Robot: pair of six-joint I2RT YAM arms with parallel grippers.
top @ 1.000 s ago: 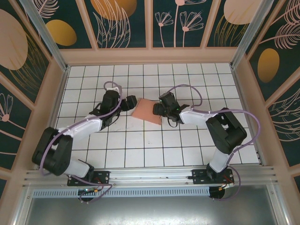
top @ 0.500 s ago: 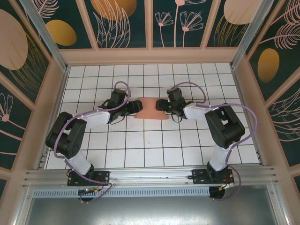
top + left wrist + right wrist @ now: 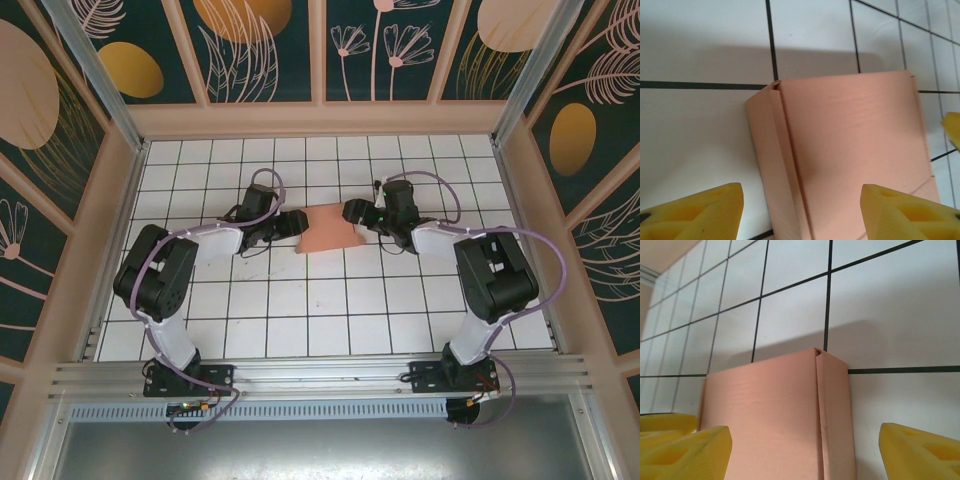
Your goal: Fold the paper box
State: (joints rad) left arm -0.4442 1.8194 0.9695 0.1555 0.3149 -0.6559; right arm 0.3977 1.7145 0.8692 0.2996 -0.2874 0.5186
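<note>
Your paper box (image 3: 328,231) has turned square on the tiled table (image 3: 300,320). Both arms have swung to its ends. The left gripper (image 3: 297,224) is narrowing but still spread, the right gripper (image 3: 352,212) is spread, and neither is pinching. Folding looks nearly finished.

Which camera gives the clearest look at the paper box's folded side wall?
Left wrist: on the paper box, the side wall and corner seam appear close and sharp. Right wrist shows a similar folded edge, cropped. Top view shows the whole box, small.

Spread hand (image 3: 801,210) straddles paper box (image 3: 855,150), seemingly untouched.
</note>
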